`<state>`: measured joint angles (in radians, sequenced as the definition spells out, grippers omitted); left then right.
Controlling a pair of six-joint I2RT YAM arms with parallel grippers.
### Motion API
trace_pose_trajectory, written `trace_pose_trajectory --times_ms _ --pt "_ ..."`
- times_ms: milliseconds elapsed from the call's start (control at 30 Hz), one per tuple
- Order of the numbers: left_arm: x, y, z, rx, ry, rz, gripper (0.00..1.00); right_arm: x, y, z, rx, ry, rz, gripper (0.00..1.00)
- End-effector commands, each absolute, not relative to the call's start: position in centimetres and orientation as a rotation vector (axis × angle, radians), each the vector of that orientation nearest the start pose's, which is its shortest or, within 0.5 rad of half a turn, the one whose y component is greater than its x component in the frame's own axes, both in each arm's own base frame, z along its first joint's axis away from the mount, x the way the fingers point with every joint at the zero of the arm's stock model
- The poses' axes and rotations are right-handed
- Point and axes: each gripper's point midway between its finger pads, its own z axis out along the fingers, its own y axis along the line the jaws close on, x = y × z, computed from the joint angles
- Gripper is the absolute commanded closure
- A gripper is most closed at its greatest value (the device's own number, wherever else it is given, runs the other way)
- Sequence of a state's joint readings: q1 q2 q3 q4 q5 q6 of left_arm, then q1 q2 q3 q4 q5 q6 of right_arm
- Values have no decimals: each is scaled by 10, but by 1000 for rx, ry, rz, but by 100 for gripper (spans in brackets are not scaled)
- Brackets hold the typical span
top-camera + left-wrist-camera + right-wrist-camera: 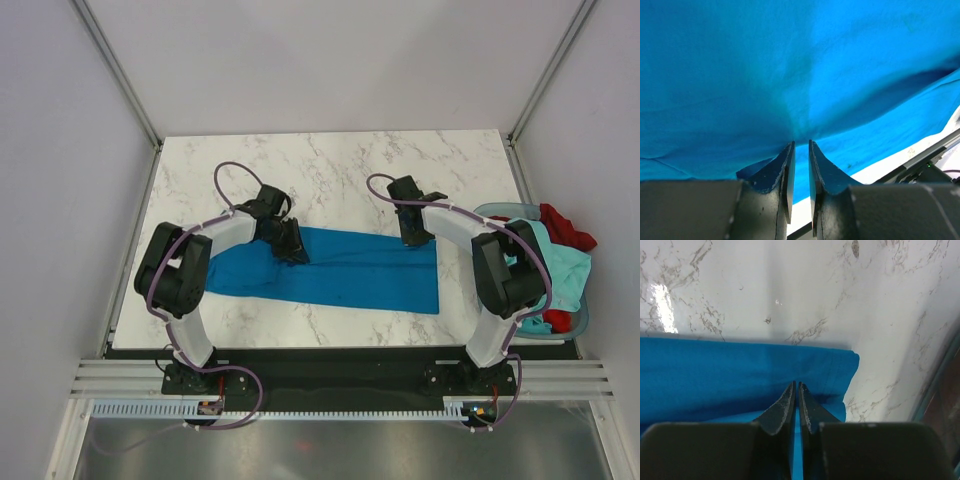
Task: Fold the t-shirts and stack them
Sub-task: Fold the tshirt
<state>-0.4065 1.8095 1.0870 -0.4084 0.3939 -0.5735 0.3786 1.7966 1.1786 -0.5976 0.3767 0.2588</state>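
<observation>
Mid-fold, the left gripper [801, 144] and right gripper [796, 384], jaws nearly closed, pinch the edge of the blue shirt's [370, 275] folded-over upper layer, which likely just needs laying down and letting go.

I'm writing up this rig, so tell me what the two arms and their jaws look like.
The left arm and right arm match: white link shells, bulky black joint housings, black bases. A purple cable runs along each. The left gripper and right gripper have black jaws tapering to thin flat-faced ends, edges scuffed.
</observation>
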Motion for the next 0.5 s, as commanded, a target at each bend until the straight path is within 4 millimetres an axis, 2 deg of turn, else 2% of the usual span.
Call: trace_pose_trajectory --times_ms 0,200,467 --pt "310 -229 44 -30 2765 -787 76 355 76 39 -39 2665 -367 88" --pt "309 -229 41 -27 2774 -769 77 345 73 42 -40 2679 -369 87" --pt "309 -229 45 -34 2761 -760 76 318 65 44 15 2700 -365 88"
